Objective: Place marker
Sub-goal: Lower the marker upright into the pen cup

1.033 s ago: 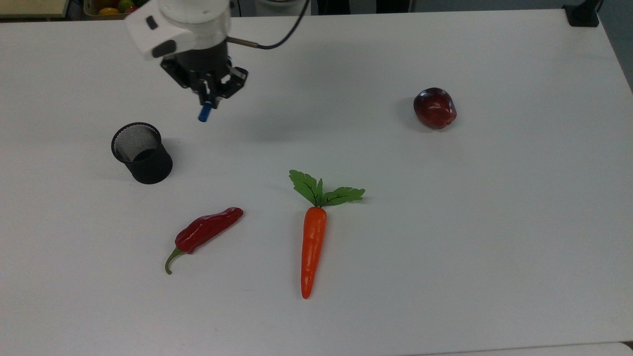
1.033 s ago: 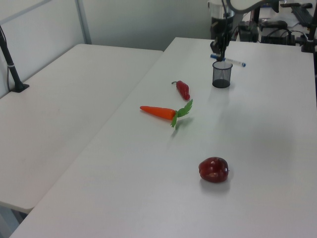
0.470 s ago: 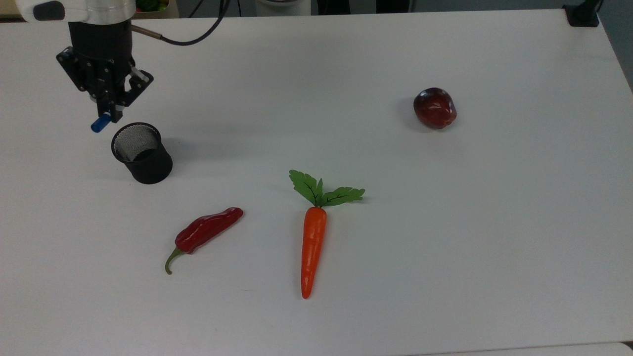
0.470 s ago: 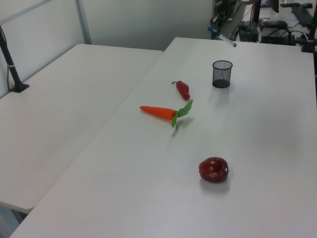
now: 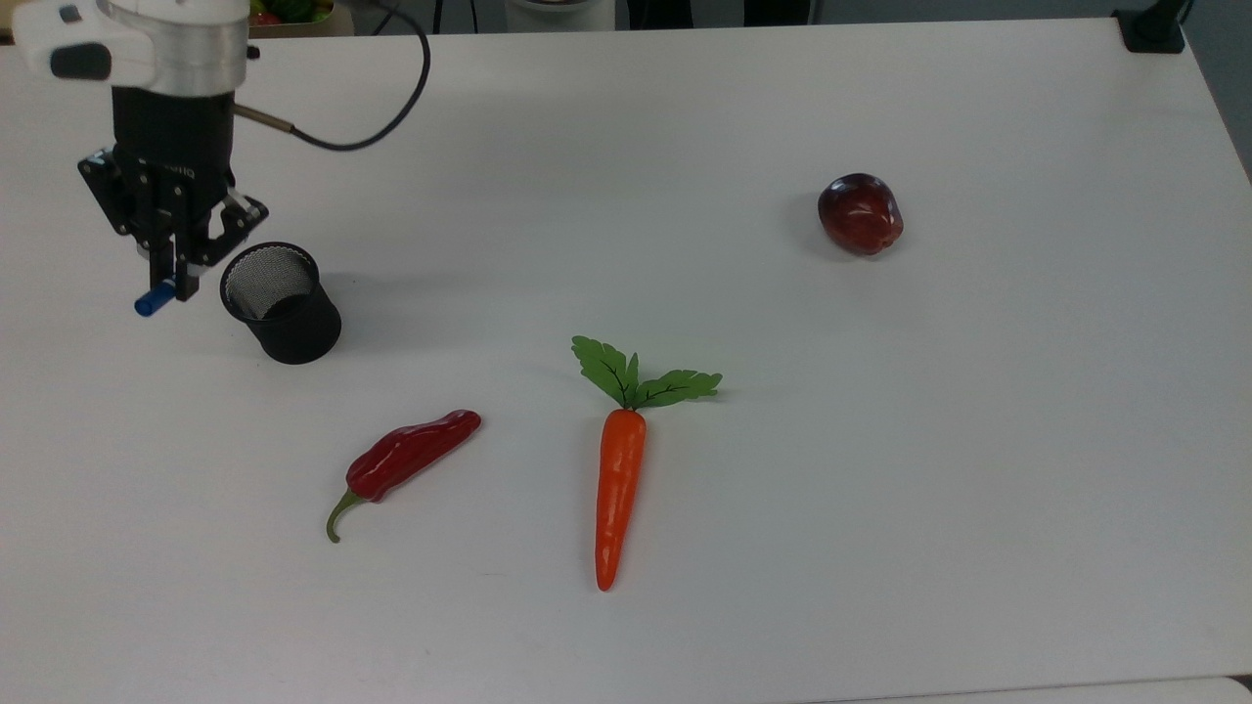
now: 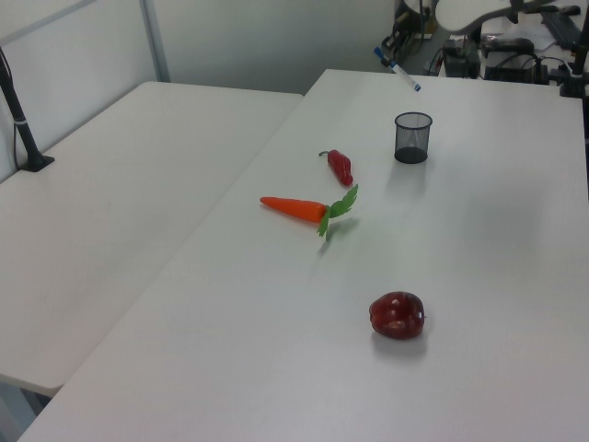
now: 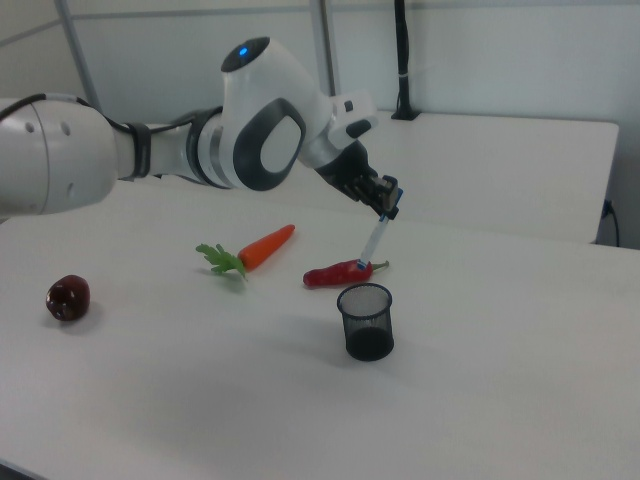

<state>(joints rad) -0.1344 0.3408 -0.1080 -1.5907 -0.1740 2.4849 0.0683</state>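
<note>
My gripper (image 5: pixel 166 279) is shut on the marker (image 5: pixel 148 303), a slim white pen whose blue end pokes out below the fingers (image 5: pixel 182 274). It hovers just off the rim of the black mesh cup (image 5: pixel 282 303), on the top view's left of it. The right view has the gripper (image 7: pixel 388 203) above the cup (image 7: pixel 365 320), with the marker (image 7: pixel 376 238) hanging tilted from it, lower tip clear of the rim. In the left view the marker (image 6: pixel 398 69) slants in the air behind the cup (image 6: pixel 412 136).
A red chili pepper (image 5: pixel 411 455), an orange carrot (image 5: pixel 619 489) with green leaves and a dark red apple (image 5: pixel 860 213) lie on the white table (image 5: pixel 880 489). The arm's black cable (image 5: pixel 391 108) loops over the table's far edge.
The gripper carried the marker toward the top view's left and downward, from the far right of the cup across to its left side. The cup and the vegetables stayed put.
</note>
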